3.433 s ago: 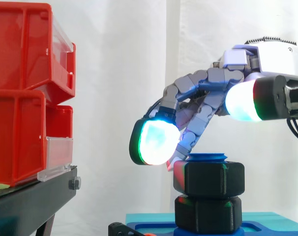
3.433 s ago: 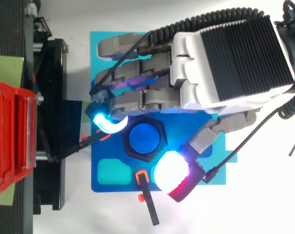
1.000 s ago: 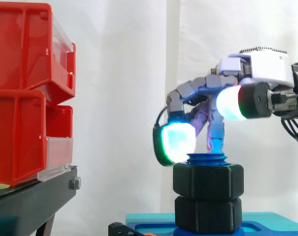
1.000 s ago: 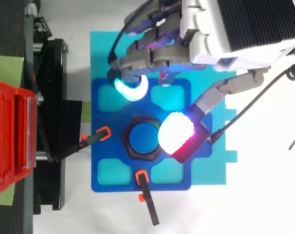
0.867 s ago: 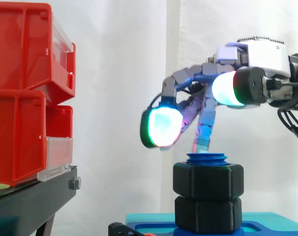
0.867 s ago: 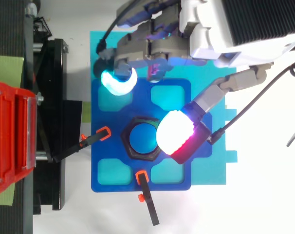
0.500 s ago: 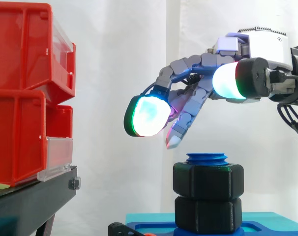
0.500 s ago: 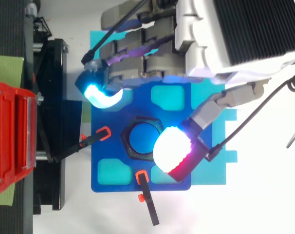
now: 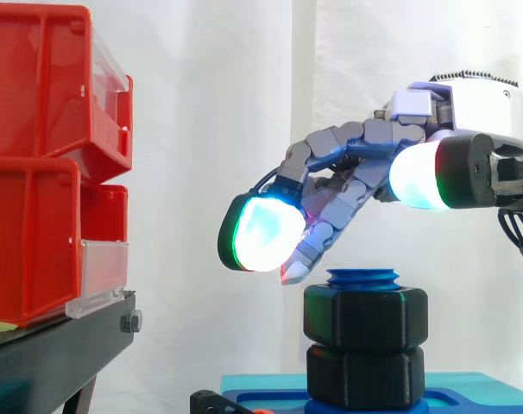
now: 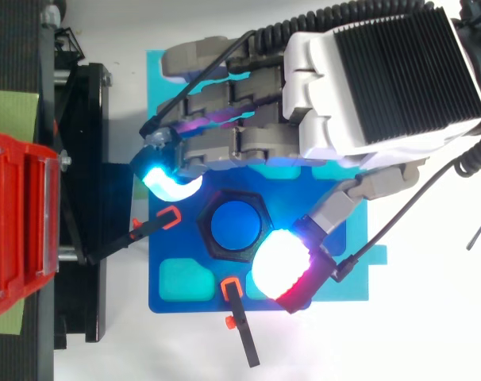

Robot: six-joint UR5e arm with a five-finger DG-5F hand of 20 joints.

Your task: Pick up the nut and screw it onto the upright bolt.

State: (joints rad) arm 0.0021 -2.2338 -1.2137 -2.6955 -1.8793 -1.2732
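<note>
Lowered since half a second ago, the hand [image 9: 477,99] in the side view now carries its long fingers close down beside the bolt [image 9: 362,278], where before they hung clear above it. Its fingers are loose and spread, closed on nothing. The glowing fingertips [image 9: 261,233] reach out past the bolt, and the thumb pad [image 9: 421,177] sits back toward the wrist. The bolt's long axis runs straight up and down, and its blue threaded top sits just below and wrist-ward of the lowest fingertip, which looks near it but apart. Two black hex nuts are stacked on that one bolt: the upper nut [image 9: 365,315] just under the thread's end, and the lower nut [image 9: 365,375] against the base. Seen from the top, the nut [image 10: 205,225] lies between the fingers and thumb. The lit finger pad [image 10: 167,184] is just beside one edge and the thumb pad [image 10: 282,266] just beside the opposite one, neither clearly touching. The bolt [image 10: 236,225] shows as one blue disc in the nut's centre. Two orange-tipped clamps [image 10: 170,216] [image 10: 231,287] sit on the blue fixture plate [image 10: 201,302], beside the nut on the fingertip and thumb sides.
</note>
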